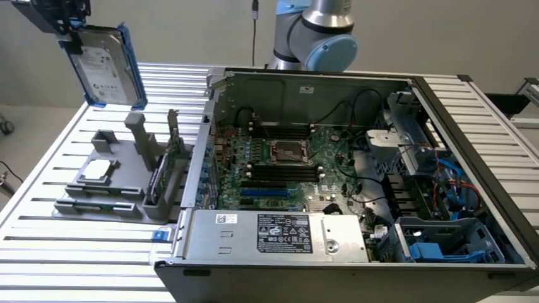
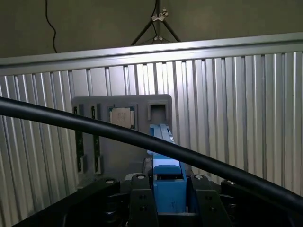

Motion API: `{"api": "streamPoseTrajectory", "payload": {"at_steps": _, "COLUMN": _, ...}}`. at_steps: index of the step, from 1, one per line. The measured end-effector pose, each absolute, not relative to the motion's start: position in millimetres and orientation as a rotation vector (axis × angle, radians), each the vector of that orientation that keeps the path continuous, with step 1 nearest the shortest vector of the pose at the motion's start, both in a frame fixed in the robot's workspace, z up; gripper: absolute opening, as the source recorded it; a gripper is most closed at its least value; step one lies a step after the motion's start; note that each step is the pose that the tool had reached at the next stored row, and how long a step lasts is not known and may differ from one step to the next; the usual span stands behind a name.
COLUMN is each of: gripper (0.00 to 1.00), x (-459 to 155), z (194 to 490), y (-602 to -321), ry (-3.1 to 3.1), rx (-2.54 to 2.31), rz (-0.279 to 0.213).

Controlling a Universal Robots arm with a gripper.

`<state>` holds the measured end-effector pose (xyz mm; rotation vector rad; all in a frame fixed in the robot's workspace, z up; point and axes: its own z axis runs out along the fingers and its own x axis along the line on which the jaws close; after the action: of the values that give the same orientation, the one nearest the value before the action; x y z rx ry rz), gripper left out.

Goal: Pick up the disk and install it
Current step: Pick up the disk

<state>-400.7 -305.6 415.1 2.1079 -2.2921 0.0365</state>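
Disk: high up, tilted, over the grey holder, well apart from the computer case.
Gripper: jaws clamped on the disk's blue edge.
Risk: held only by one end, it may swing, slip, or bump the case wall.

open computer case, grey holder, slatted table

Slatted aluminium table — grey parts holder and open computer case atop
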Motion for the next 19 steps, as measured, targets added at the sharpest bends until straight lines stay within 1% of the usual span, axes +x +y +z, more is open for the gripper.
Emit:
{"api": "streamPoseTrajectory", "payload": {"at_steps": 8, "gripper": 0.33, "x": -364.5, "z": 448.0, "y": -309.5, "ry": -2.294, "rx": 2.11, "rz": 0.029}}
{"api": "streamPoseTrajectory", "payload": {"at_steps": 19, "gripper": 0.33, "x": -314.3, "z": 466.5, "y": -321.7, "ry": -2.296, "rx": 2.112, "rz": 0.023}}
